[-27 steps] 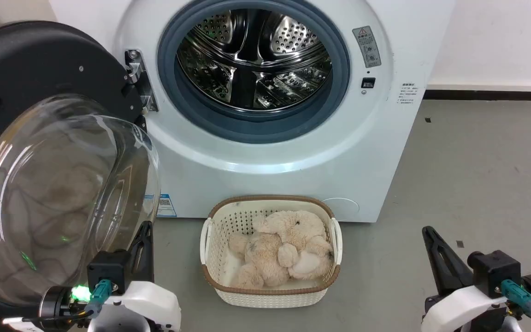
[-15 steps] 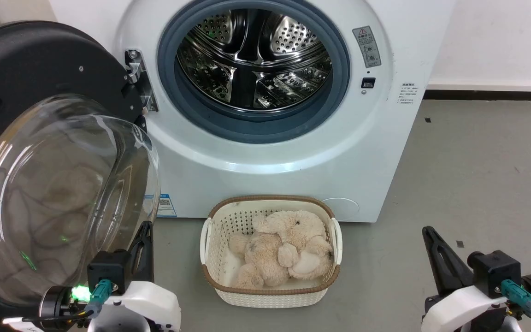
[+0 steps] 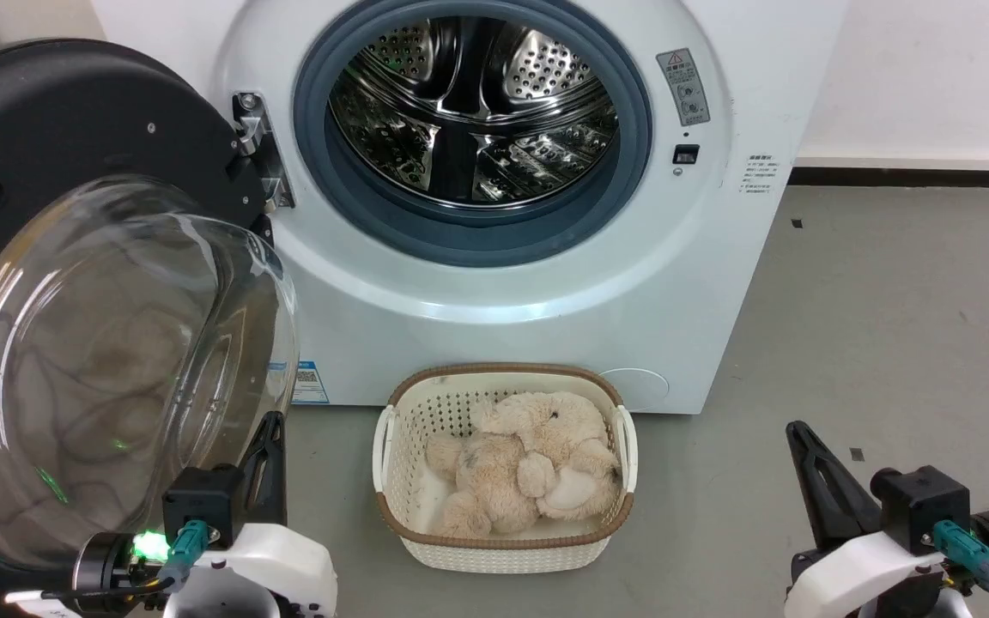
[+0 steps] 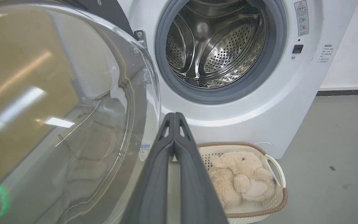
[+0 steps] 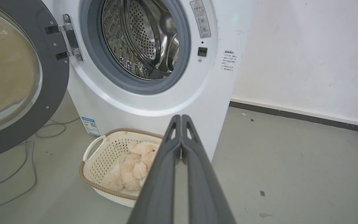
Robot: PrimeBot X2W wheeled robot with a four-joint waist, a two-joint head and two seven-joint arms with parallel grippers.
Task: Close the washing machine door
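Observation:
The white washing machine [image 3: 546, 283] [image 4: 259, 102] [image 5: 172, 102] stands ahead, its steel drum [image 3: 469, 103] bare behind the grey rubber ring. The washing machine door [image 3: 57, 112] [image 4: 104, 12] [image 5: 53, 81] hangs wide open on its metal hinge [image 3: 258, 146] at the left, the clear glass bowl [image 3: 108, 369] bulging toward me. My left gripper [image 3: 270, 422] [image 4: 174, 115] is shut, empty, just beside the bowl's lower right rim; contact is unclear. My right gripper [image 3: 797, 429] [image 5: 179, 118] is shut, empty, low over the floor at the right.
A cream basket [image 3: 606, 524] [image 4: 273, 202] [image 5: 93, 168] holding a beige plush toy [image 3: 529, 459] sits on the grey floor right before the machine. Cables [image 5: 17, 183] lie on the floor under the door. A white wall [image 3: 932, 77] with a dark skirting runs behind at the right.

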